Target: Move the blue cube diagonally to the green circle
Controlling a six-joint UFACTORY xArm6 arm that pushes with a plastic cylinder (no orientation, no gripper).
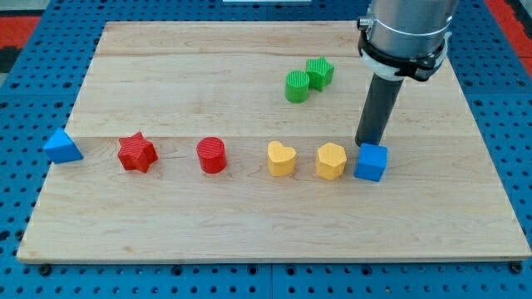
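One blue cube (371,162) sat at the row's 3 o'clock end, just beside the yellow hexagon (331,161). My tip (366,144), a bare rod with no pincer to open or close, touched the cube's 12 o'clock edge. Green circle (297,86) lay at 11 o'clock, well apart.

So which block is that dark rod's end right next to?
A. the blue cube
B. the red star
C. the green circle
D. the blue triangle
A: my tip sits just at the top edge of the blue cube, at the view's right end of the row.
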